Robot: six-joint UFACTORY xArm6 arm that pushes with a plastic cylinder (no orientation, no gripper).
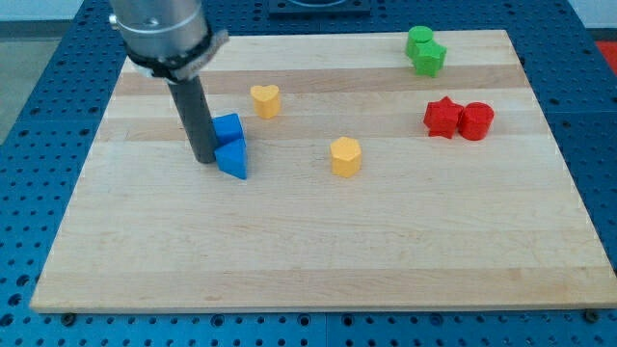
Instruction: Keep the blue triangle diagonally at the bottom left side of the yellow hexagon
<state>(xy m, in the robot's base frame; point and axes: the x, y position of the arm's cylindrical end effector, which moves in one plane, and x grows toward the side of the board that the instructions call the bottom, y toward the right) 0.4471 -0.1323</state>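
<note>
The blue triangle (pixel 233 160) lies on the wooden board (pixel 318 251), left of centre. A second blue block (pixel 228 127) touches it from above. The yellow hexagon (pixel 345 155) sits to the triangle's right, at about the same height in the view. My tip (pixel 203 157) rests on the board right against the left side of the blue triangle. The dark rod rises from it to the arm at the view's top left.
A yellow heart-shaped block (pixel 265 100) lies above and right of the blue blocks. A red star (pixel 442 117) and a red cylinder (pixel 475 121) touch at the right. Two green blocks (pixel 424 50) sit together at the top right.
</note>
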